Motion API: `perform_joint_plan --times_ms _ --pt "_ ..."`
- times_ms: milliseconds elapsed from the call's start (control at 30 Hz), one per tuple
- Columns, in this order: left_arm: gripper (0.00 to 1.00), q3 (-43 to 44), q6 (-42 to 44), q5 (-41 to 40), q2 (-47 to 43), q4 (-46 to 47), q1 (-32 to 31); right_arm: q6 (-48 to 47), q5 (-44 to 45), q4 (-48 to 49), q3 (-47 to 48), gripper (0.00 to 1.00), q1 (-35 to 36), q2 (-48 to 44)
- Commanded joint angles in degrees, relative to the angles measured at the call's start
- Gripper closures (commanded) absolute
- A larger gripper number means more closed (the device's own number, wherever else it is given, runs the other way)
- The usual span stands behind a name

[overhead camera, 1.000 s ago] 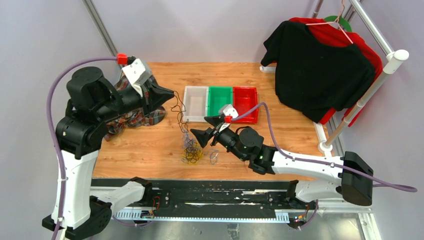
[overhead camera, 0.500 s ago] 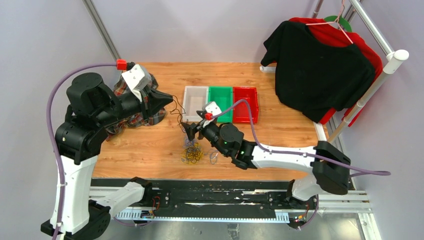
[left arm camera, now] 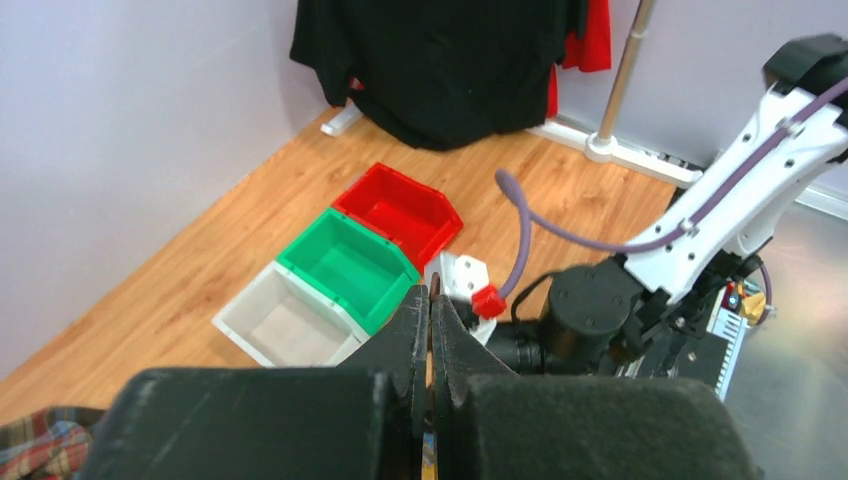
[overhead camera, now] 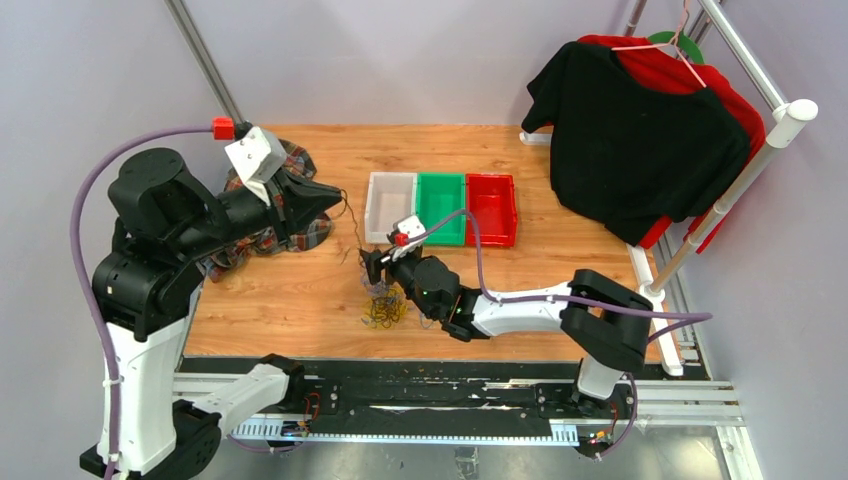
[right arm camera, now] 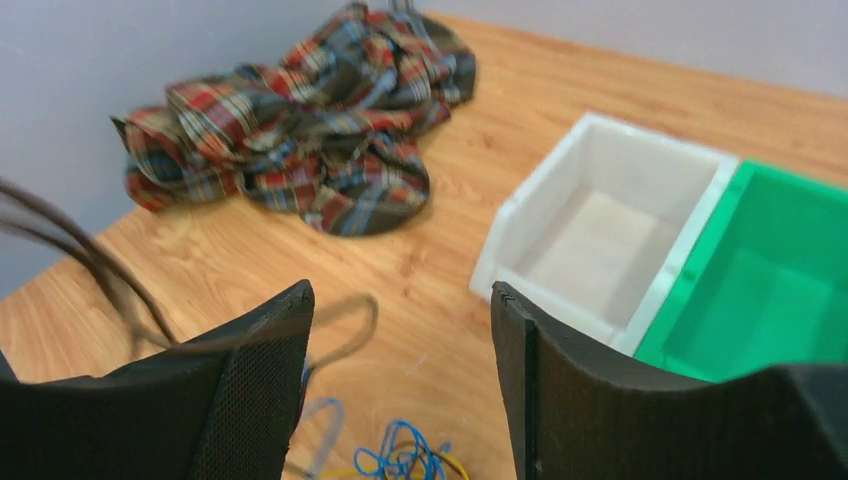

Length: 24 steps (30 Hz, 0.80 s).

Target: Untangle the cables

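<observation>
Cables [overhead camera: 383, 308]: tangled heap on surface, 6 o'clock of white bin [overhead camera: 390, 205].
Left hand [overhead camera: 338, 198]: pressed together, pinching dark cable [right arm camera: 110, 272] aloft.
Right hand [overhead camera: 373, 266]: spread above heap.
Advice: pin heap low, then draw the strand gently toward 10 o'clock.

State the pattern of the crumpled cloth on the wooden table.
Red, navy and cream plaid cloth; right wrist view shows it best.

Bright, even light is cast from above; shadows are soft. In the right wrist view, a dark cable [right arm camera: 120, 287] is blurred.
</observation>
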Motion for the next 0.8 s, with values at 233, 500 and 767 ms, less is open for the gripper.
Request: perform_joint_plan --times_ms 233,500,767 --pt "1.0 15.2 0.5 -2.8 3.8 1.6 -0.3 10.1 3.1 1.8 -7.1 0.41 1.3 7.5" --pt "1.0 27.2 5.2 -10.9 7.5 2.4 -0.3 13.0 3.4 1.6 -10.4 0.45 1.7 7.9" --pt "0.99 27.8 12.3 -29.2 6.4 24.5 -0.3 17.7 4.0 2.7 -15.2 0.47 2.0 7.9"
